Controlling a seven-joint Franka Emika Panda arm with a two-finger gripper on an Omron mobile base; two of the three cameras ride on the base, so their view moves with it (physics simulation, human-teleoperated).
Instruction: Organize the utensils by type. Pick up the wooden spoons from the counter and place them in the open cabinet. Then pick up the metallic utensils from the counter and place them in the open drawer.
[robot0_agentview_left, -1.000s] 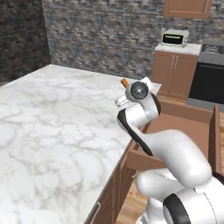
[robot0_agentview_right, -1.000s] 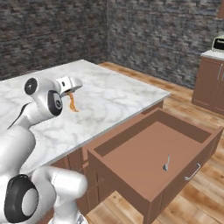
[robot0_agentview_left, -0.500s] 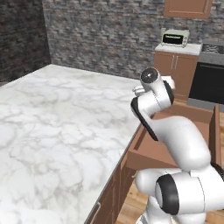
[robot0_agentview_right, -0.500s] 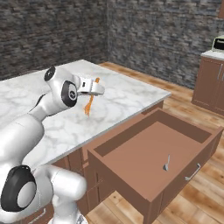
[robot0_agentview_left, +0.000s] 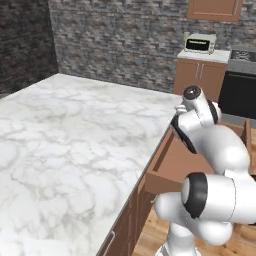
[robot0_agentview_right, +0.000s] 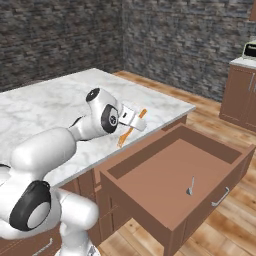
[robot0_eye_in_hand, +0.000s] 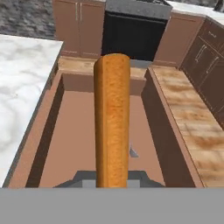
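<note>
- The gripper (robot0_agentview_right: 134, 119), clamped on the orange-brown wooden spoon, is swinging off the counter (robot0_agentview_right: 45, 107) toward the open drawer (robot0_agentview_right: 150, 177) at its 4 o'clock.
- The silvery spoon (robot0_agentview_right: 190, 186) is already lying inside; the wooden spoon's drop is nearing.

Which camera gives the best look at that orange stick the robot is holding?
The right base view: the wooden spoon shows whole, hanging from the fingers over the counter's edge. The hand view shows its handle up close, head hidden. In the left base view I can't make it out.
</note>
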